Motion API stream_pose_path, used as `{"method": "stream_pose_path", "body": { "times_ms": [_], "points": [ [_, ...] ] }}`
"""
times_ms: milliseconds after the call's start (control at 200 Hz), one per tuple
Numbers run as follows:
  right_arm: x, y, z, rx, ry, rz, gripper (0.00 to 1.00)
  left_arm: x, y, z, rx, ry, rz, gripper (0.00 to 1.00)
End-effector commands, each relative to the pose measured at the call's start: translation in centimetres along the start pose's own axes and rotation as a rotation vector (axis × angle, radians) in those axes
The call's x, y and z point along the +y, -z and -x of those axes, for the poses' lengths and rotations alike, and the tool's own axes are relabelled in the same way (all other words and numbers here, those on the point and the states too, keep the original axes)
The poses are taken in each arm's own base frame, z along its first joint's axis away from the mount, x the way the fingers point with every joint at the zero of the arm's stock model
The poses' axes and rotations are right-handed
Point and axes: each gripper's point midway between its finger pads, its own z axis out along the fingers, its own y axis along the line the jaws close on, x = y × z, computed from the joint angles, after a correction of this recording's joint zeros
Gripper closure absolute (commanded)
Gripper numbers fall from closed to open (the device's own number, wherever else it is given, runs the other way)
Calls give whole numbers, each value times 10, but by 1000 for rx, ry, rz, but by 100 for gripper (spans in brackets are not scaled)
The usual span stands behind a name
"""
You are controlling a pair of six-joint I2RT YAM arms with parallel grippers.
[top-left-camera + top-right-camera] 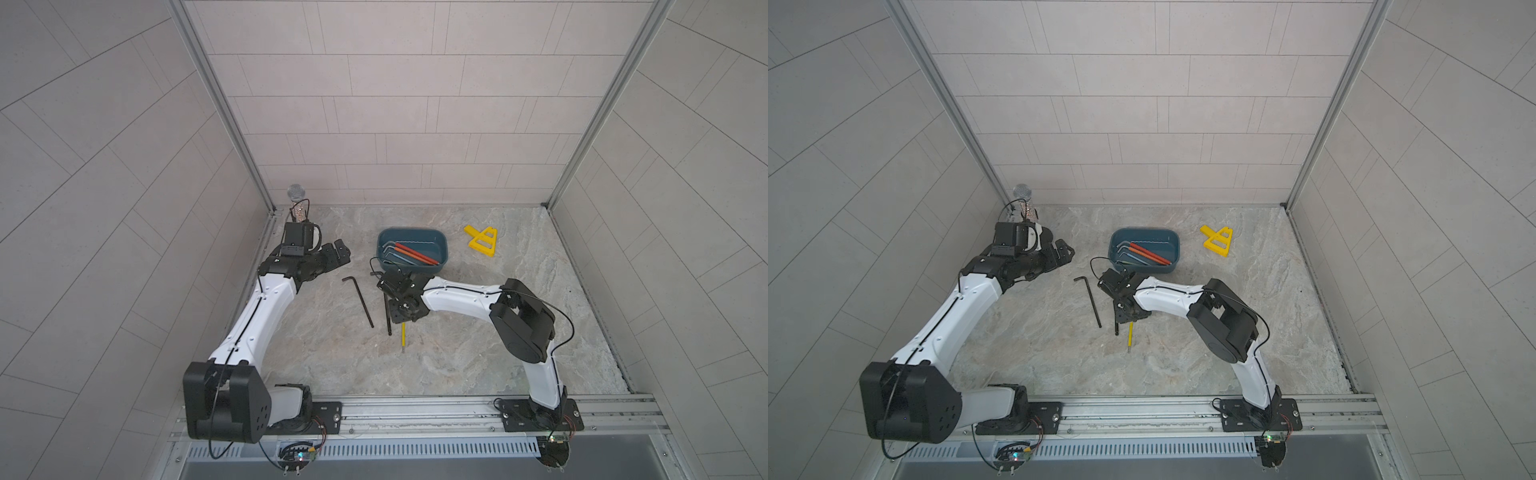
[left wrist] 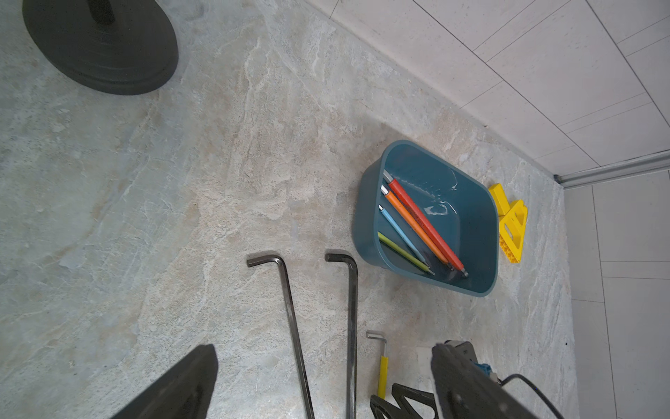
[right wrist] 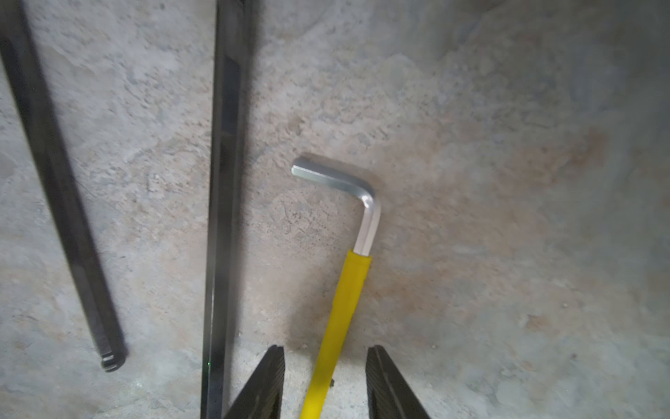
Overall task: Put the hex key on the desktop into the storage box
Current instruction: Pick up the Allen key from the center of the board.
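My right gripper (image 3: 325, 350) hangs unclenched, jaws either side of the yellow-sleeved hex key (image 3: 348, 297) on the desktop (image 3: 507, 217). Grasp step, I judge: next I squeeze the sleeve, clear of the black hex key (image 3: 223, 217) just beside, then carry it to the storage box (image 1: 434, 268) behind my wrist

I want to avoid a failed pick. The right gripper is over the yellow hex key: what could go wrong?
The right gripper straddles the yellow hex key, but the nearer black hex key lies close beside one finger: closing may catch it too. The yellow key lies flat on the desktop, so the grip might slip.
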Motion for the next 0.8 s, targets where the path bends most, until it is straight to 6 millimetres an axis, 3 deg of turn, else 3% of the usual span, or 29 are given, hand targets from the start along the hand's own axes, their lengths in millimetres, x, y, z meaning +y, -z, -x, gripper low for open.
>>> {"method": "stream_pose_path", "body": {
  "times_ms": [0, 375, 585, 795],
  "points": [
    [-8, -8, -9, 11, 1, -55, 59, -2, 5, 1, -17, 8, -19, 0],
    [-18, -25, -23, 27, 3, -103, 62, -1, 3, -1, -7, 10, -21, 0],
    [-27, -28, -30, 27, 0, -121, 73, -2, 4, -1, -11, 9, -24, 0],
    [-30, -15, -22, -15, 12, -125, 89, -1, 3, 0, -12, 11, -23, 0]
  ]
}}
